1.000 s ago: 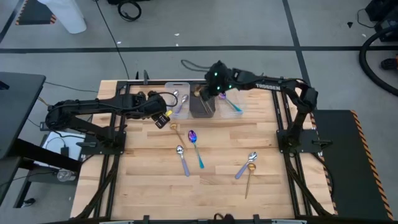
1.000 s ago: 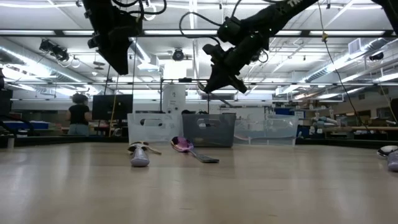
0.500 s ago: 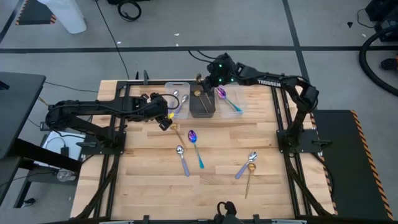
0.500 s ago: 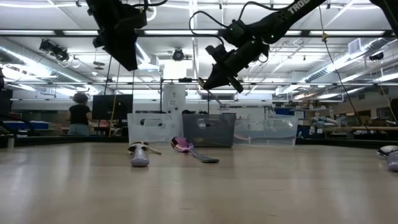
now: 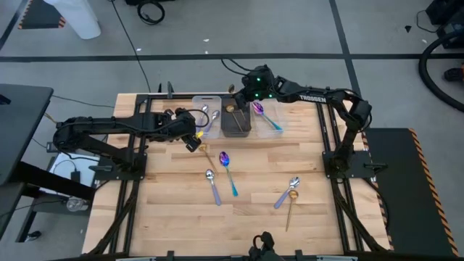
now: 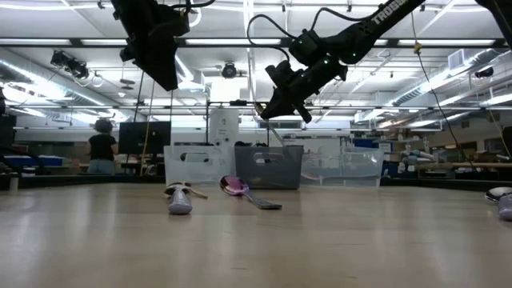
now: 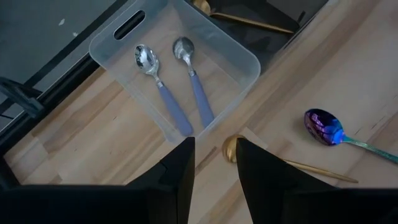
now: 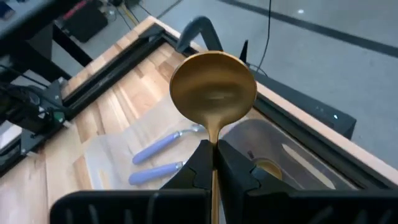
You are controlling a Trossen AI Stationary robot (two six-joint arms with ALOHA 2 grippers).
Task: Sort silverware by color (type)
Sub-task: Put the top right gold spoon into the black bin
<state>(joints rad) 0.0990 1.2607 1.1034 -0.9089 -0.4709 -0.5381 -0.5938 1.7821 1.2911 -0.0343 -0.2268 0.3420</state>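
Clearly your right gripper [image 8: 214, 163] pinches the gold spoon [image 8: 213, 93] by its thin, rigid, slippery handle; left gripper [image 7: 214, 171] hangs open, empty.

Lab hall; ceiling strip lights [image 6: 448, 42]; taped floor [image 5: 290, 29].

Gold spoons - four: one held up [image 8: 213, 93], one in the dark bin [image 7: 249, 22], two on the table [image 7: 233, 148] [image 5: 291, 206]. Spoons with lavender handles - four: two in the far-left bin [image 7: 158, 84] [image 7: 193, 81], two on the table [image 5: 213, 185] [image 5: 285, 194]. Purple spoons with teal handles: two [image 5: 228, 165] [image 5: 262, 114]. Bins: three, two clear [image 7: 112, 37] [image 5: 279, 129] and one dark [image 5: 235, 132].
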